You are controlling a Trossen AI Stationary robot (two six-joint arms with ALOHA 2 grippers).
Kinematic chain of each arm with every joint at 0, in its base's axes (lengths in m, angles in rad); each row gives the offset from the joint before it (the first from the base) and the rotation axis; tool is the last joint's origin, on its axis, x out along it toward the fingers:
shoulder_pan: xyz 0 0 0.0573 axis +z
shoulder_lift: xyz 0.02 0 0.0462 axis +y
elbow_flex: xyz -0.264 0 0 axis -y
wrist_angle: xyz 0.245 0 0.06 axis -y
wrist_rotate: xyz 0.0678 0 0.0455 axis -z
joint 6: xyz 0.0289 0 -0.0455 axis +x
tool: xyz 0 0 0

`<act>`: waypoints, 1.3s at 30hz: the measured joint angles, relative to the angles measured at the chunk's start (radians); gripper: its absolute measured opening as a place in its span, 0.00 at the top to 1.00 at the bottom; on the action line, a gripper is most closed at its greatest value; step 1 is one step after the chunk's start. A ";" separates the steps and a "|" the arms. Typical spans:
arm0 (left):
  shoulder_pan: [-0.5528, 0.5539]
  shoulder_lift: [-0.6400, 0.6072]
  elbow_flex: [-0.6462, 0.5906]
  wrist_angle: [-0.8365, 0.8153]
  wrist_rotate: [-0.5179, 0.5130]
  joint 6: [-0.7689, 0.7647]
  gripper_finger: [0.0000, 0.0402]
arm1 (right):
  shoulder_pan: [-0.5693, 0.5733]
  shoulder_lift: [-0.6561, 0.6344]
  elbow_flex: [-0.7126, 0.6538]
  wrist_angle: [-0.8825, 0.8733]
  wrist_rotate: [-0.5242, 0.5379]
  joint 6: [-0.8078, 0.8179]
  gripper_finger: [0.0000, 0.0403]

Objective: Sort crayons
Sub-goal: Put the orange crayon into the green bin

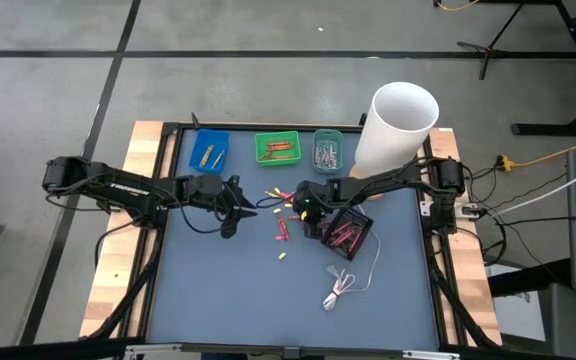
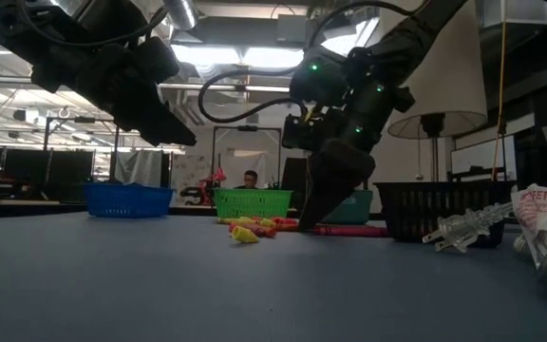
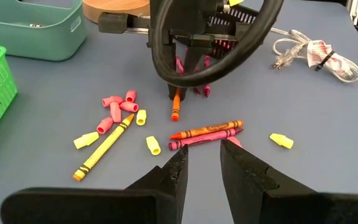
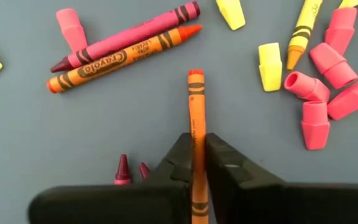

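An orange crayon [image 4: 196, 118] is pinched between the closed fingers of the right gripper [image 4: 197, 163] at mid-table, beside loose crayons [image 3: 205, 133]. It should be lifted straight up so neighbours are not dragged. The left gripper [image 3: 202, 163] is held open nearby

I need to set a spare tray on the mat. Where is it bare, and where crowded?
Bare: the near left mat, in front of the left gripper and left of the white cable. Crowded: the middle, where crayons lie by the right gripper, and the far edge with the baskets.
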 joint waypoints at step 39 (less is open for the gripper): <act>0.001 0.000 0.000 0.008 -0.106 0.030 0.80 | -0.262 0.045 0.244 0.279 0.319 -0.130 0.94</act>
